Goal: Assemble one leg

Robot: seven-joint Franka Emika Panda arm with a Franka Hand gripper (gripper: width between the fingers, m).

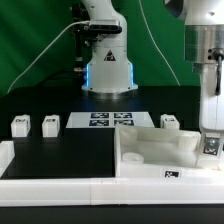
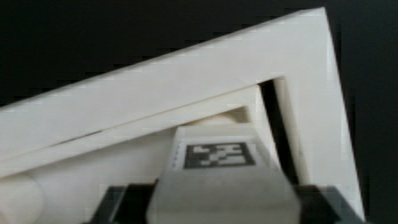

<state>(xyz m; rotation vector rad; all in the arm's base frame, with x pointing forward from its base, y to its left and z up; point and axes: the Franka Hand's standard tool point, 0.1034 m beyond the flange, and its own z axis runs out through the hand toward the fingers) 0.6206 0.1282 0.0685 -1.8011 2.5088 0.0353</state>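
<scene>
The leg (image 2: 217, 165) is clamped between the fingers of the gripper (image 2: 217, 200), its marker tag facing the wrist camera, and it hangs inside the corner of the white tray-like part (image 1: 150, 155), at about 4 o'clock in the exterior view. To do this step well, the arm should probably keep the leg upright, line it up with the corner, and go down slowly. Three other legs (image 1: 20, 125) stand near the marker board (image 1: 110, 121).
</scene>
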